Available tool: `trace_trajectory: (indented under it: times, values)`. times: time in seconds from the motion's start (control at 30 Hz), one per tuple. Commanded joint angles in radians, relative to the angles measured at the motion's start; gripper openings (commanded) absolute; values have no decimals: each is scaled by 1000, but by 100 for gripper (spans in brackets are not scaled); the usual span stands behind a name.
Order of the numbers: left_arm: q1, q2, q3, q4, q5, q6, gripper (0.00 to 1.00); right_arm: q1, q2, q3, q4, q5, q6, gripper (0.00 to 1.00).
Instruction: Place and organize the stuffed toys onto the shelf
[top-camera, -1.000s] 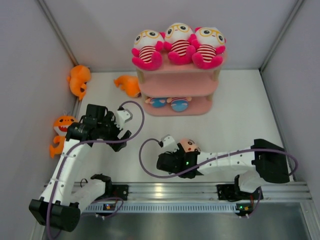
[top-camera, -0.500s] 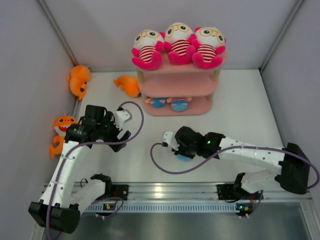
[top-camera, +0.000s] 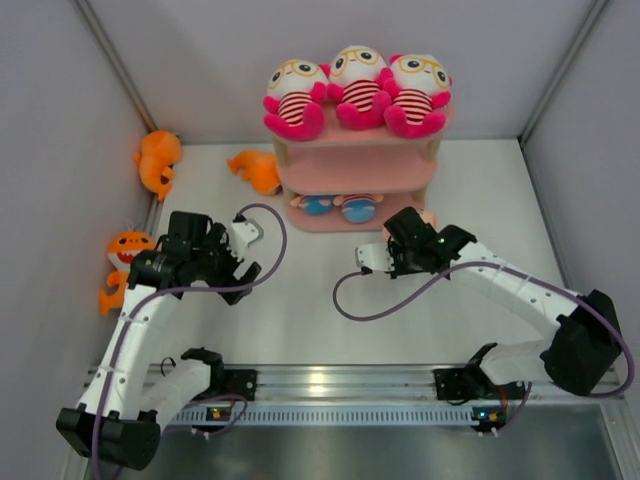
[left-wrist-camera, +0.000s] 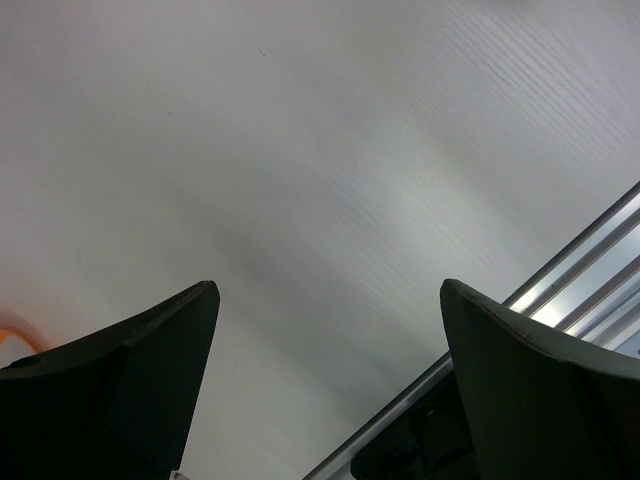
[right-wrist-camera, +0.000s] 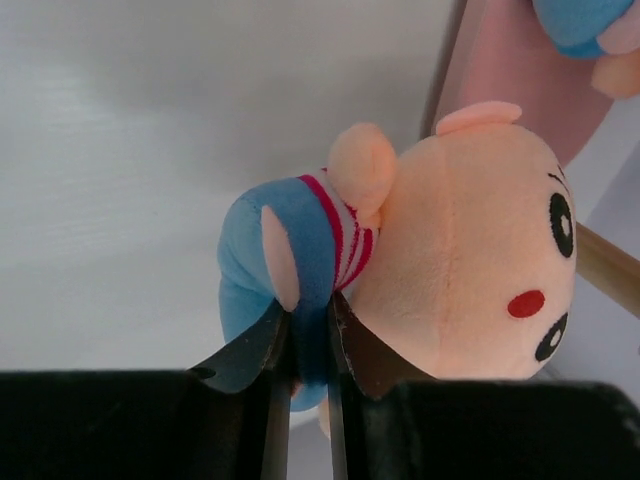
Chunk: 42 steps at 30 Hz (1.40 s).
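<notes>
The pink shelf (top-camera: 400, 152) stands at the back middle. Three white-faced striped plushes (top-camera: 355, 85) sit on its top board. Two blue-bodied dolls (top-camera: 340, 206) lie on the bottom board. My right gripper (top-camera: 405, 232) is shut on the blue body of the third peach-faced doll (right-wrist-camera: 450, 270) and holds it by the shelf's bottom right end (right-wrist-camera: 520, 95). Three orange sharks lie on the left: one in the back corner (top-camera: 157, 160), one beside the shelf (top-camera: 258, 170), one by the left wall (top-camera: 122, 262). My left gripper (left-wrist-camera: 325, 300) is open and empty above bare table.
Grey walls close in the table on the left, back and right. An aluminium rail (top-camera: 330, 380) runs along the near edge and shows in the left wrist view (left-wrist-camera: 570, 270). A wooden shelf post (right-wrist-camera: 605, 265) is close to the doll's face.
My right arm has swung from the near middle of the table to the shelf's bottom right end, carrying the peach-faced doll. The left arm has barely moved.
</notes>
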Motion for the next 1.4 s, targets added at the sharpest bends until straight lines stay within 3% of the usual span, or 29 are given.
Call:
trace_trajectory:
  times: [0.0, 0.4, 1.37]
  values:
    - [6, -14, -2, 13, 6, 9, 98, -31, 69, 57, 79, 258, -123, 0]
    - [6, -3, -2, 13, 2, 11, 98, -43, 322, 178, 211, 447, -177, 0]
    - [7, 29, 3, 12, -8, 9, 98, -163, 545, 356, 297, 248, -369, 0]
